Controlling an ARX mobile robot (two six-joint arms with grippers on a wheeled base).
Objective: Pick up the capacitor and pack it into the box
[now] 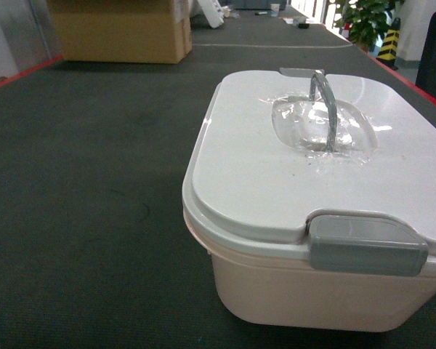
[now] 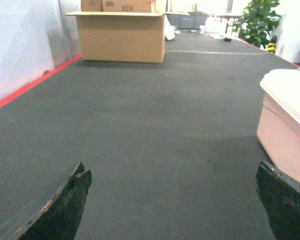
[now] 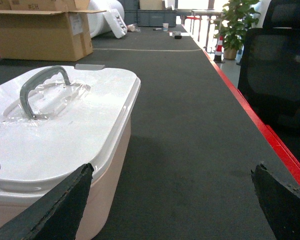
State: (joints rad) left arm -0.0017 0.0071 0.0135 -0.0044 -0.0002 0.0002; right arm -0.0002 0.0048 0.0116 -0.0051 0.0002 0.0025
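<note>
Now, sweeping from the left: the left gripper (image 2: 175, 200) hovers over bare dark matting, jaws wide apart, holding nothing. Far left sits a brown cardboard carton (image 1: 120, 29). Near right, the pale pink rectangular plastic tub (image 1: 312, 287) stands with its white lid (image 1: 276, 167) latched; rigid, smooth, probably light, best taken by the upright grey handle (image 1: 324, 102). The right gripper (image 3: 172, 205) gapes beside it, empty. No capacitor visible anywhere; the contents are hidden.

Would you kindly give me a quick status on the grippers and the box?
Both grippers open, empty: left, right. Box lid shut, latch down. No capacitor in view.
</note>
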